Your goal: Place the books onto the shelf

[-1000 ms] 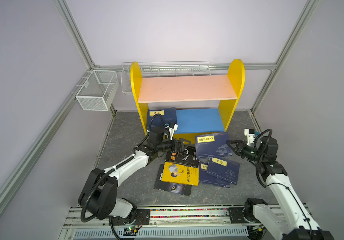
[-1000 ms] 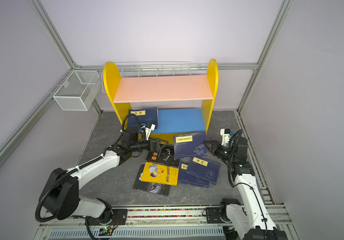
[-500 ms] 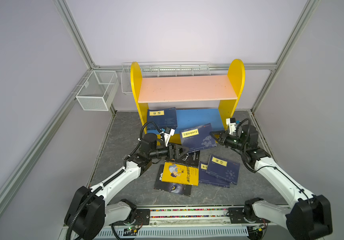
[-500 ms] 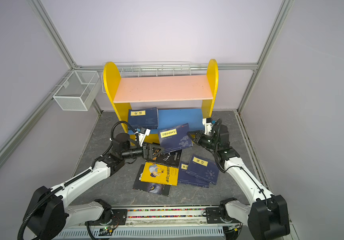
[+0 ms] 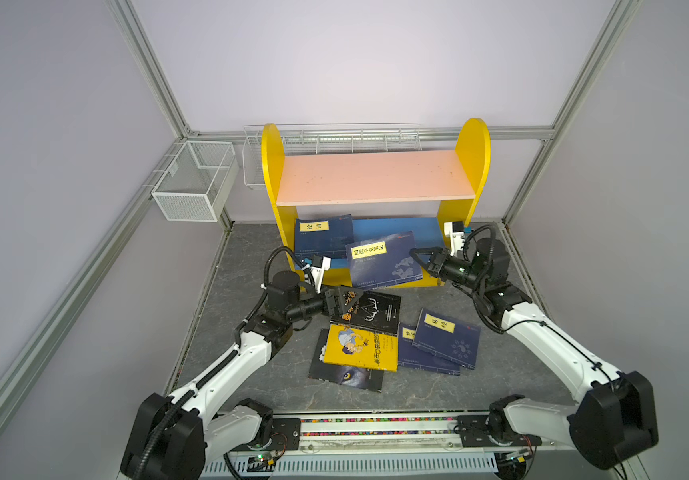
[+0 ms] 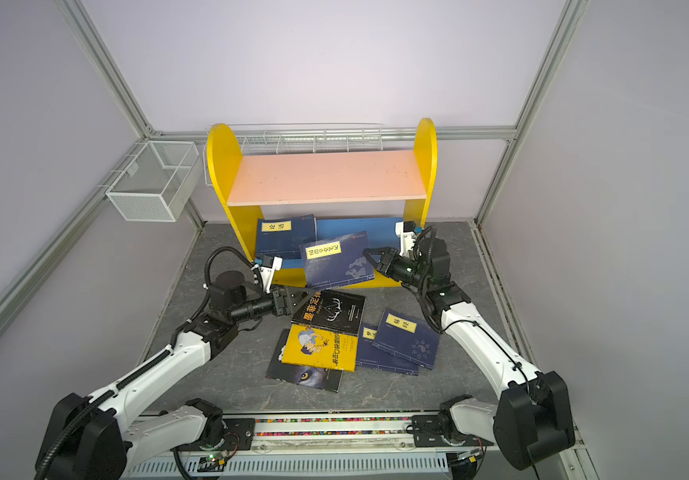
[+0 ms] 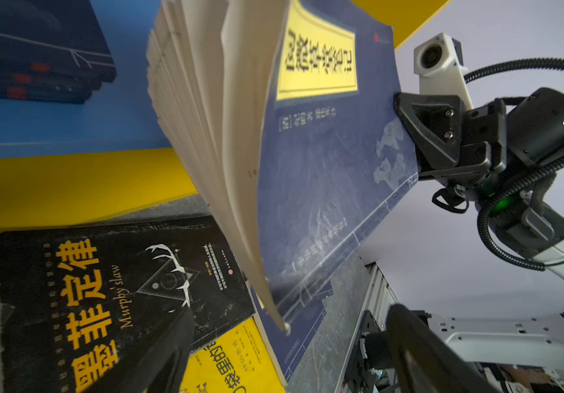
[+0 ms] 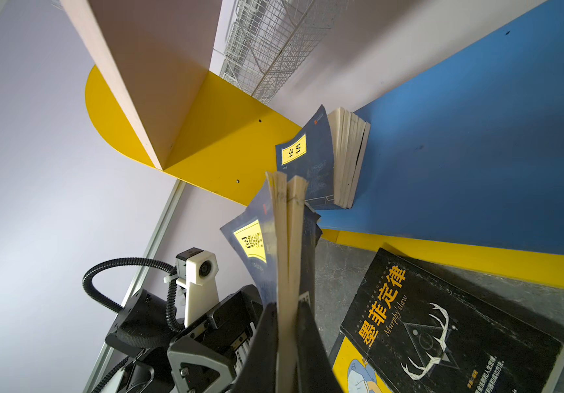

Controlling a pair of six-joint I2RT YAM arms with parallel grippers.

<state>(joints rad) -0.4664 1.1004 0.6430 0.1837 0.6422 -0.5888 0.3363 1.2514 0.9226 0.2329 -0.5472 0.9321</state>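
The right gripper (image 5: 417, 252) has its jaws pressed together on a navy book (image 5: 384, 262), pinching the side of it that faces the right arm. In the right wrist view its two fingers (image 8: 261, 340) clamp the fanned page block with no gap left. The book hangs tilted, with the yellow-labelled cover facing up. Its lower edge is over the front lip of the shelf (image 5: 272, 166) and its upper part is above the blue lower board (image 5: 405, 228). In the left wrist view its loose pages (image 7: 205, 119) splay away from the cover. I cannot tell whether the book's lower edge touches the lip.

A stack of navy books (image 5: 324, 237) lies at the left end of the blue board, beside the yellow side panel.

The left gripper (image 5: 344, 300) is held well above the far left corner of the black book (image 5: 371, 311), jaws spread wide and gripping nothing. In the left wrist view one finger (image 7: 158, 360) shows blurred across the black cover, but does not touch it.

In the middle of the grey worktop (image 5: 251, 270), the black book overlaps a yellow book (image 5: 359, 347), which lies on a wolf-eye book (image 5: 347, 379). Two overlapping navy books (image 5: 448, 340) lie just beside them, toward the right edge.
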